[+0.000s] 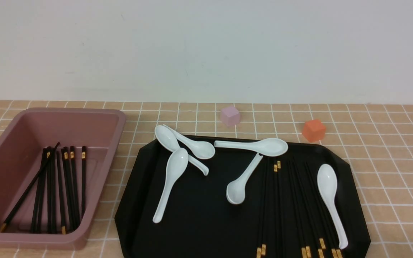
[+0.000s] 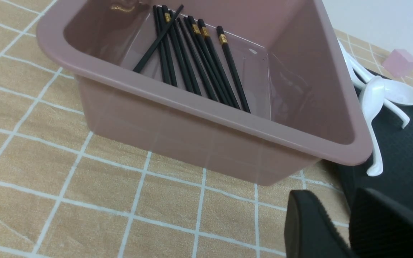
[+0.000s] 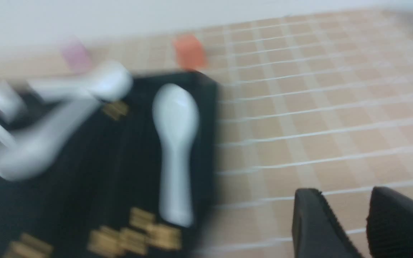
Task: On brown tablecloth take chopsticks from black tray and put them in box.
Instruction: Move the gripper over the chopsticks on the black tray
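Chopsticks (image 1: 59,186) lie in the box (image 1: 31,238) at left on the counter's brown tablecloth (image 1: 389,161); others rest along the right side of the black tray (image 1: 199,222), among white spoons (image 1: 172,179). The left end effector (image 2: 339,211) and right end effector (image 3: 346,204) hang slightly spread, holding nothing.

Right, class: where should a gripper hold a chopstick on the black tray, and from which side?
Take a left-hand chopstick mid-length, straight from above, jaws across it. They lie flat and close together on the tray, running front to back, so sideways likely finds no gap. A spoon seems to overlie the right-hand ones.
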Available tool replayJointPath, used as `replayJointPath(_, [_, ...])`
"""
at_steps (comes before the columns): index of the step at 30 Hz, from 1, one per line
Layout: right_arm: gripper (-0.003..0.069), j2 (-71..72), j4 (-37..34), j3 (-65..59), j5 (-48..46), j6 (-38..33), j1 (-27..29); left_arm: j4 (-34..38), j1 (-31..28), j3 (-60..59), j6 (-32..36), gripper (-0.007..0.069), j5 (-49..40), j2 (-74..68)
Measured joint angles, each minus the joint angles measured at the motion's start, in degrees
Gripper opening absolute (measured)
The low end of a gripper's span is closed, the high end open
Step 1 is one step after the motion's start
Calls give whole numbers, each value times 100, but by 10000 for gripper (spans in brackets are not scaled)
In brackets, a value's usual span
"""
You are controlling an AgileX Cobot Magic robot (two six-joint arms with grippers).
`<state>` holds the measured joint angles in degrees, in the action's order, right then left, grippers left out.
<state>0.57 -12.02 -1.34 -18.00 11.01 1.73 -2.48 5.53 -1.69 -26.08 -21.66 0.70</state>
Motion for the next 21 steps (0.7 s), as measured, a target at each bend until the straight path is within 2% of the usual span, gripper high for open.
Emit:
replayJointPath(1, [240, 0, -166, 0, 15, 92, 0, 0, 0, 0, 0, 202, 0, 0])
replayJointPath(4, [240, 0, -1322, 0, 72, 676, 0, 0, 0, 0, 0, 207, 0, 0])
replayJointPath(6, [240, 0, -1744, 0, 83, 802, 0, 0, 0, 0, 0, 209, 0, 0])
replayJointPath(13, [223, 0, -2509, -2, 314, 875, 0, 0, 0, 0, 0, 215, 0, 0])
replayJointPath(15, [180, 0, -2553, 85, 341, 749, 0, 0, 0, 0, 0, 215, 0, 0])
replayJointPath(18, [55, -20, -2510, 673, 326, 241, 0, 0, 0, 0, 0, 218, 0, 0])
replayJointPath(21, [-8, -378, -2483, 1475, -21, -117, 0, 0, 0, 0, 0, 218, 0, 0])
